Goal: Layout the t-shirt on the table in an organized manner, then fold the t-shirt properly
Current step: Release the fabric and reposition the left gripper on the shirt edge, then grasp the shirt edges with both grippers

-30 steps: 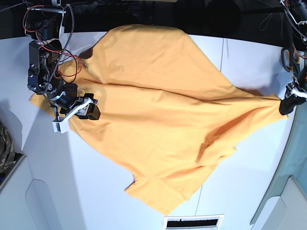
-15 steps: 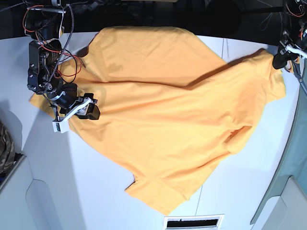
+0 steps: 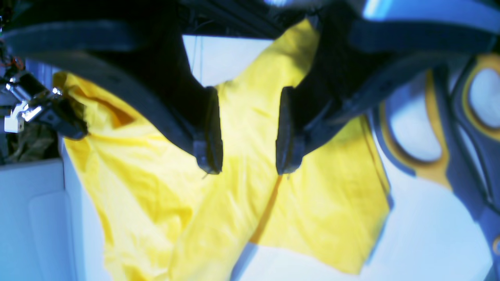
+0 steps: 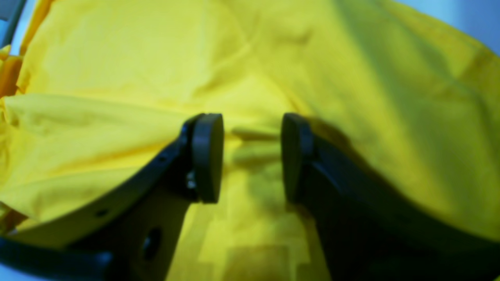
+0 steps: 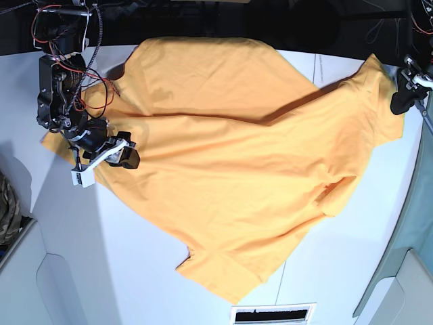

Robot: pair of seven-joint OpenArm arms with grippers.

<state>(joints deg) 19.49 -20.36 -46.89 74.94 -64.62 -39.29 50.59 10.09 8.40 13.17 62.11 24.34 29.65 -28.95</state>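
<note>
base view: t-shirt point(image 5: 230, 156) spread on table point(image 5: 122, 271); left tool point(image 3: 246, 156) and right tool point(image 4: 252, 156) both gape, gripping nothing.

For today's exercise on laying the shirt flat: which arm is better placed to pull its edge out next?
Probably the right: the right gripper hangs open over the t-shirt, while the left gripper is open beside its edge.

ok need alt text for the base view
An orange-yellow t-shirt lies spread but creased across a white table, seen from above. The right gripper rests at its left edge, and the left gripper sits by its far right corner.
</note>
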